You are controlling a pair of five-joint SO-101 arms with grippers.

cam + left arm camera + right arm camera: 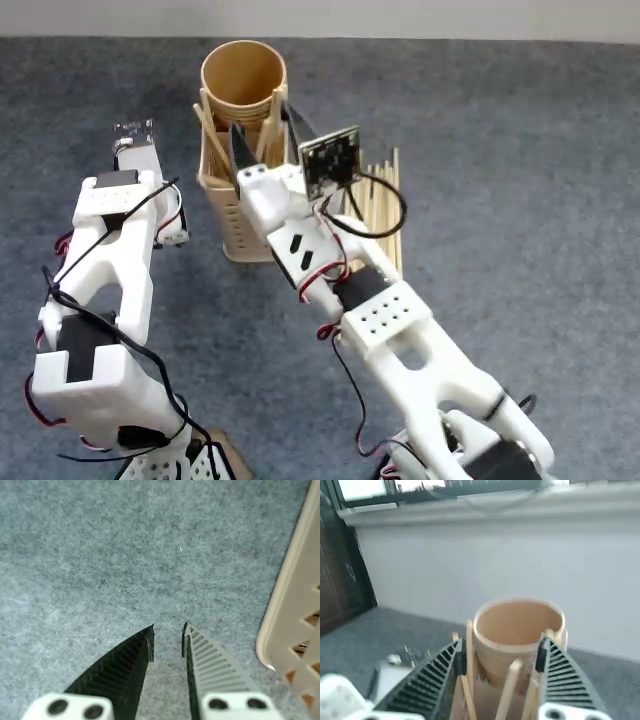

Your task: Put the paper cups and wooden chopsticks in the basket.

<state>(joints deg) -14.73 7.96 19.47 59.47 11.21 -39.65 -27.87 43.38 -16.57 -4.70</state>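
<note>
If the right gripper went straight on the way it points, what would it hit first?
Probably the brown paper cup standing in the beige plastic basket, framed by the open right gripper; depth is unclear.

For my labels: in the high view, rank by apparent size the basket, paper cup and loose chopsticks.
1. basket
2. paper cup
3. loose chopsticks; the right arm hides part, so unsure against cup.

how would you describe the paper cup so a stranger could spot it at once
On the grey table, find the tall beige basket toward the far side. The paper cup stands upright in it, the only round, wide-mouthed brown thing among thin pale chopsticks.
</note>
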